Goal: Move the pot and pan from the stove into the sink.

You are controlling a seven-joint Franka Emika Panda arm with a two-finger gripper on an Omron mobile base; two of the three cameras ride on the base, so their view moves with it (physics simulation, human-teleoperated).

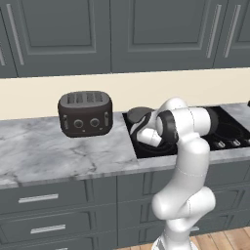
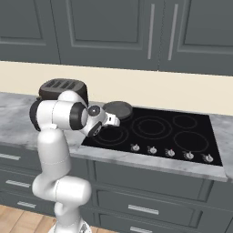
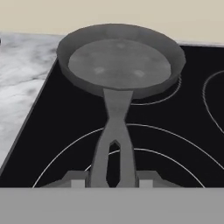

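The pan (image 3: 118,61), a shallow dark grey skillet, sits on the back left burner of the black glass stove (image 2: 159,132). Its straight handle (image 3: 114,131) runs toward the hand camera. My gripper (image 3: 111,183) is at the handle's end, one fingertip clear of it on each side, so it is not yet shut on the handle. From the base, the pan (image 2: 117,109) lies just beyond the hand (image 2: 111,120), and the arm partly covers the pan (image 1: 138,114) in the left base view. The pot and the sink are out of view.
A dark four-slot toaster (image 1: 85,113) stands on the grey marble counter (image 1: 58,151) left of the stove. A row of small silver knobs (image 2: 169,153) lines the cooktop's front edge. Grey wall cabinets hang above, and drawers sit below the counter.
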